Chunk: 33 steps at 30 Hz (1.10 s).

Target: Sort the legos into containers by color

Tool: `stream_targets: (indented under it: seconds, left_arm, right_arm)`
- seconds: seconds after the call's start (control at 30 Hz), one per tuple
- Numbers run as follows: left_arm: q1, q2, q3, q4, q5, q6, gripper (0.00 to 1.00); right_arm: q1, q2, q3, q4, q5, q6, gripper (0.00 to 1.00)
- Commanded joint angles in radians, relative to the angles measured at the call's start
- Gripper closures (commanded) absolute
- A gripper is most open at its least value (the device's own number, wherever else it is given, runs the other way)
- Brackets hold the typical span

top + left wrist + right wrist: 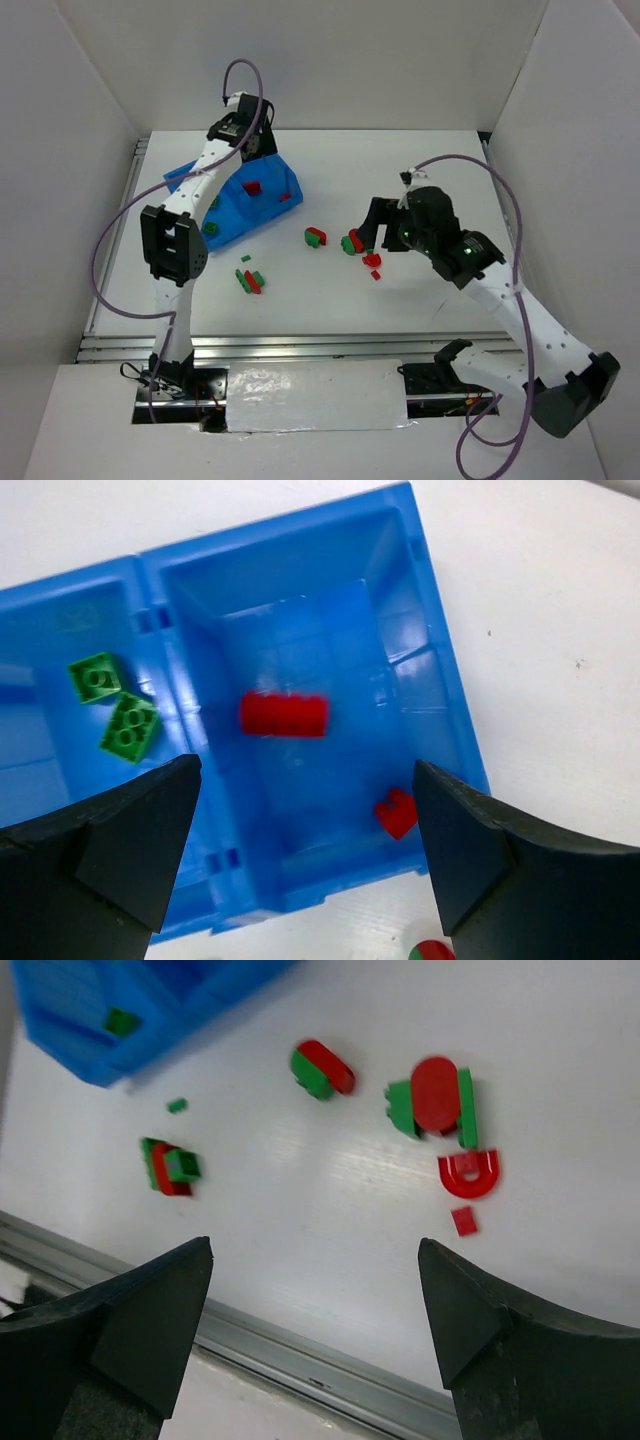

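Bin (440, 710) of glossy blue plastic — bricks (284, 715) smooth, shiny plastic; table (330, 1210) smooth, faintly sheened.

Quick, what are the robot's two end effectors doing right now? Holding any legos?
Left end effector: open, holding nothing, over the blue bin.
Right end effector: open, holding nothing, over the table.

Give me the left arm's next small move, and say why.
Probably lift the left gripper clear of the bright blue plastic bin and swing toward the loose red-and-green brick cluster. Its jaws stand open and empty above the compartment holding two red plastic bricks, while that cluster lies unsorted on the white table.
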Motion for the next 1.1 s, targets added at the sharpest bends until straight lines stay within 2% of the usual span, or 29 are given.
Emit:
stream_targets:
  seconds: [0.0,0.13,0.27,0.37,0.53,0.77,1.07]
  left_arm:
    - [0.011,-0.159,0.01,-0.022,-0.035,0.037,0.0]
    - [0.005,-0.291,-0.054,-0.108,0.107,0.023,0.0]
    - [-0.021,-0.463,-0.325,-0.085,0.231,0.048,0.0]
    - [-0.058,-0.586,-0.488,-0.076,0.314,0.06,0.01]
    - [-0.092,-0.677,-0.669,-0.078,0.366,0.068,0.01]
    - [-0.099,-0.747,-0.719,-0.082,0.457,0.103,0.0]
    - [-0.099,-0.781,-0.734,-0.091,0.477,0.12,0.0]
  right_arm:
    - [-0.007,0.077,-0.071,-0.02,0.038,0.026,0.09]
    - [-0.01,0.132,-0.151,0.0,0.063,0.036,0.12]
    - [-0.01,0.158,-0.232,0.062,0.086,0.02,0.19]
    - [-0.013,0.255,-0.235,0.08,0.086,-0.005,0.22]
    - [-0.016,0.378,-0.225,0.103,0.117,0.018,0.27]
    - [-0.041,0.565,-0.163,0.152,0.086,0.021,0.3]
    - [-0.041,0.671,-0.103,0.14,0.103,0.044,0.35]
